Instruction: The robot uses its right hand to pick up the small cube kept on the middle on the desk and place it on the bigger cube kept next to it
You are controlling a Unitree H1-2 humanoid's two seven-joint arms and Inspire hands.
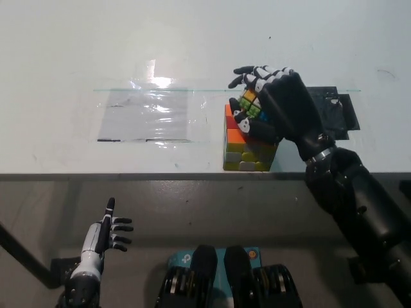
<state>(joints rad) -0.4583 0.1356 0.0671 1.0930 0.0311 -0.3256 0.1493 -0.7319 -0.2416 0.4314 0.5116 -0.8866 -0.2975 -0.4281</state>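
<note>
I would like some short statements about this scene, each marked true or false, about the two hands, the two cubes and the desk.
1. The right hand is shut on the small cube. True.
2. The small cube lies alone on the desk, far from the bigger cube. False: the right hand holds it over the bigger cube.
3. The left hand rests on the bigger cube. False: it hangs below the desk edge at the lower left, fingers apart, holding nothing.
4. The bigger cube stands near the front edge of the desk. True.
5. A clear plastic sheet lies to the left of the bigger cube. True.
</note>
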